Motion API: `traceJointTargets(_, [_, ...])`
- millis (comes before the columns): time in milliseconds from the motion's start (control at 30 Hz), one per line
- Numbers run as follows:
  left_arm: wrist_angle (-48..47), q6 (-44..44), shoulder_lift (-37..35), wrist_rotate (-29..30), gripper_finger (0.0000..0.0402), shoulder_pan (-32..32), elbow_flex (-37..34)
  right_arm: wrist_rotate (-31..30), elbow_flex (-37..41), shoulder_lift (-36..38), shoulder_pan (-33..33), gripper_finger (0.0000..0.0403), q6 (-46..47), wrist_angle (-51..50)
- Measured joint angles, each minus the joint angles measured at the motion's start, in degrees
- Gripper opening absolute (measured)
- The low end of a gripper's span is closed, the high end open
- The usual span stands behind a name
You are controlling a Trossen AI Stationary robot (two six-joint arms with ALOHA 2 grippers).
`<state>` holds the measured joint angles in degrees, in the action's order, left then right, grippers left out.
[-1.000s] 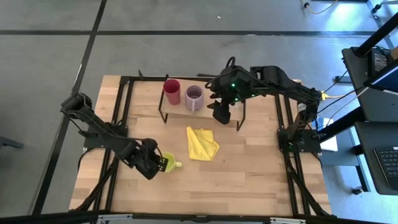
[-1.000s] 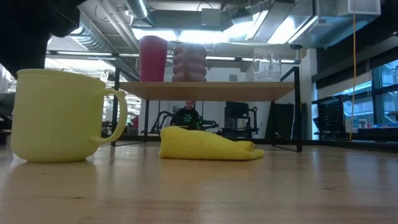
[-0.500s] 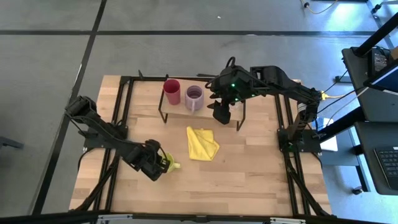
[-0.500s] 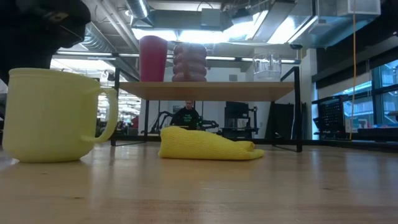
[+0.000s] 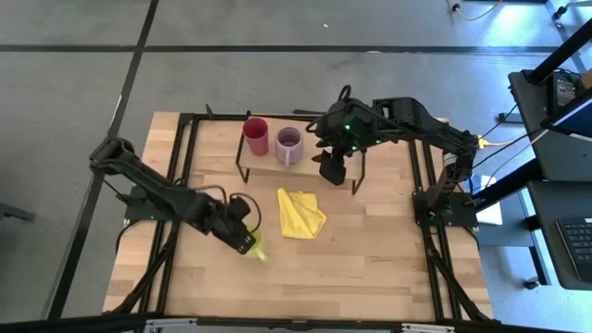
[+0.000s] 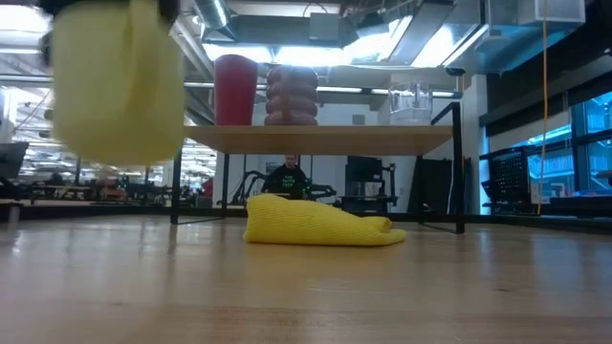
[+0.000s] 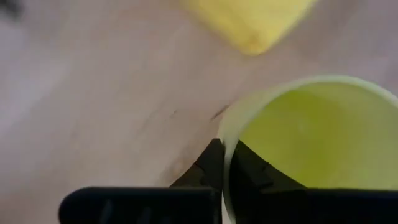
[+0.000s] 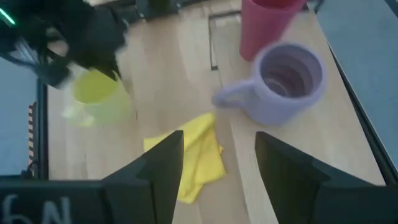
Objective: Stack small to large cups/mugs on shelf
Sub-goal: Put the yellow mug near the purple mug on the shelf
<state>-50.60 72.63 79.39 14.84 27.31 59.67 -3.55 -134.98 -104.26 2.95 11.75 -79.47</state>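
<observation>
High view: the left gripper [image 5: 243, 235] sits over the table [image 5: 370, 259], just left of the folded yellow cloth [image 5: 301, 213], with the yellow-green mug [image 5: 254, 248] showing as a sliver at its tip. Low view shows that mug [image 6: 117, 81] blurred and clear of the tabletop, its base well above the wood. Left wrist view has the two dark fingers [image 7: 211, 168] pinched on the mug's rim [image 7: 298, 137], one inside the wall and one outside, so the jaws are clamped on the mug.

On the shelf [image 5: 264, 165], the magenta-red tumbler [image 5: 255, 135] stands at the left end with the purple mug [image 5: 289, 145] just beside it, handle pointing toward the table's front. The low view shows the clear glass [image 6: 409, 103] farther along the same board, apart from the purple mug [image 6: 291, 95].

The right gripper [image 5: 331, 166] hangs above the right part of the shelf, over the clear glass. Right wrist view shows its fingers [image 8: 286, 171] spread wide apart, holding nothing, with the purple mug [image 8: 289, 81] and tumbler [image 8: 267, 25] beyond them
</observation>
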Motion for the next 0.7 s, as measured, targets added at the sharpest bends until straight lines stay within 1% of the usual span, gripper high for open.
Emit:
traceJointTargets(100, [-2.4, -12.48, -1.22, -0.88, 0.0003, -2.59, 5.95, -0.7, 0.04, 1.02, 1.13, 0.02, 0.87, -2.93])
traceJointTargets(233, [-10.51, -32.19, -0.62, -3.48, 0.0002, -6.98, 16.89, -4.45, 0.02, 2.62, 3.03, 0.02, 3.07, -4.76])
traceJointTargets(333, [-17.13, -43.79, 0.64, -3.68, 0.0002, -12.24, 24.98, -4.87, 0.02, 3.97, 5.1, 0.02, 4.51, -4.86])
traceJointTargets(433, [-19.28, -53.95, 2.19, -4.51, 0.0002, -19.13, 32.55, -4.96, 0.0, 4.8, 7.29, 0.02, 5.83, -5.03])
traceJointTargets(533, [-18.66, -63.13, 6.04, -7.61, 0.0002, -25.12, 41.32, -5.03, 0.0, 5.14, 8.84, 0.02, 6.28, -5.28])
traceJointTargets(700, [-21.16, -73.14, 16.45, -11.82, 0.0002, -30.39, 57.27, -4.96, 0.0, 5.26, 10.45, 0.02, 7.51, -5.93])
